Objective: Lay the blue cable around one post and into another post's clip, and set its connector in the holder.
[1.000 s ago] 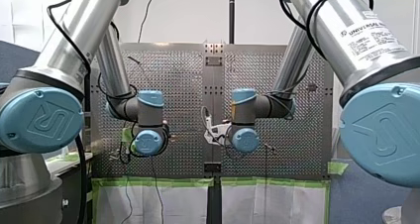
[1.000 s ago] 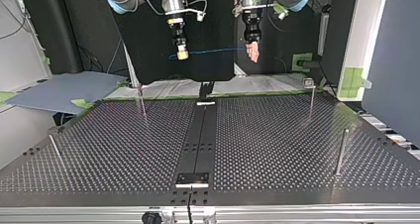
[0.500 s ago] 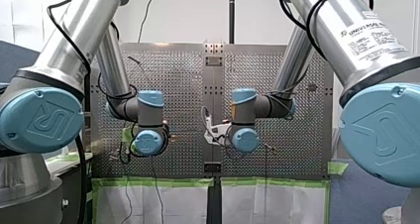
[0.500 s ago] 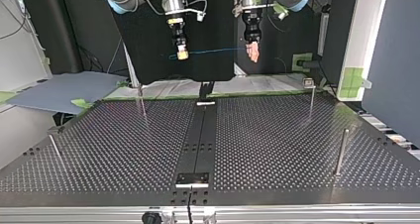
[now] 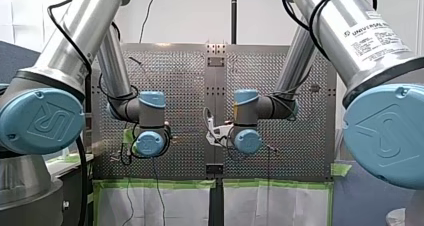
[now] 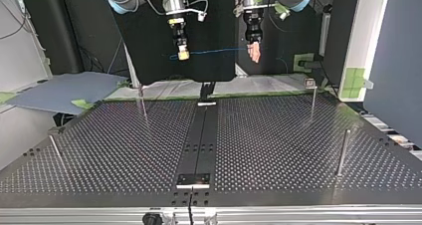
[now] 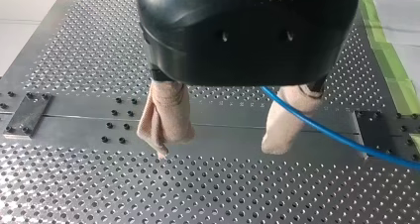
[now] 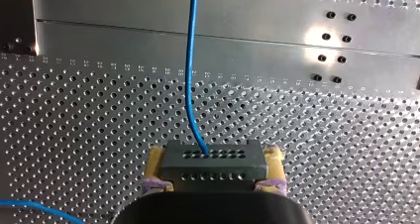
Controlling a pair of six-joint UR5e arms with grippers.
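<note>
Nothing of the routing is done yet: the thin blue cable (image 6: 214,51) hangs stretched in the air between the two grippers, high above the perforated metal table (image 6: 278,135), and touches none of the thin metal posts (image 6: 343,153). The robot's right gripper (image 8: 214,170) clamps the dark grey block-shaped connector (image 8: 210,157) between yellow pads. The robot's left gripper (image 7: 218,149) has its beige pads spread apart, and the cable only crosses one pad, unclamped.
</note>
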